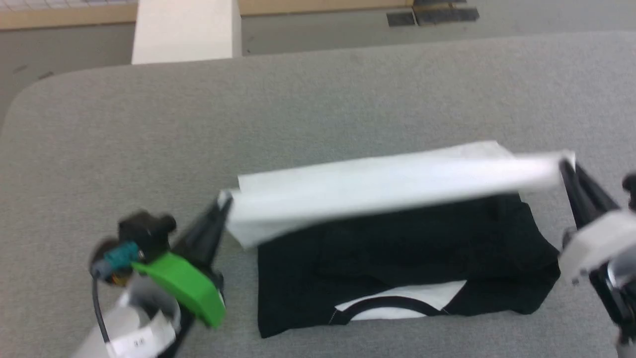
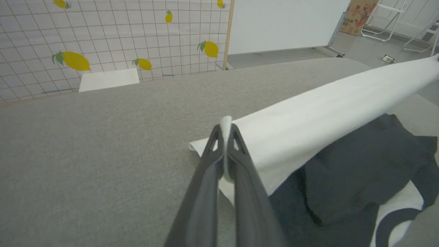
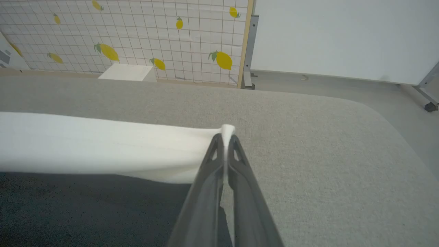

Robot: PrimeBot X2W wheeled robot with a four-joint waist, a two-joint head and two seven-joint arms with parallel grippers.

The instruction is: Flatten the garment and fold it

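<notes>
nearest the counter's (image 1: 298,109) front edge lies the garment (image 1: 397,258), a soft cotton t-shirt. its black neckline (image 1: 387,302) curves over a small patch of white there. just behind that, the black sleeves (image 1: 407,243) are laid across the body in a matte, faintly rumpled sheet. further in from the front edge, the white hem (image 1: 387,189) is lifted off the counter and stretched into a taut band. the left gripper (image 1: 224,199) has its fingers (image 2: 205,181) pinched tight on one corner of the hem. the right gripper (image 1: 566,166) has its fingers (image 3: 205,181) clamped on the other.

the cloth looks light, limp and not at all fragile. it should sag or crease wherever tension drops, so the two corner holds seem the right places, kept level and apart. the counter's grey felt-like weave would probably drag on cotton rather than let it slide.

beyond the counter's far edge stand a plain white block (image 1: 186,32) and a lemon-printed grid panel (image 2: 103,34).
</notes>
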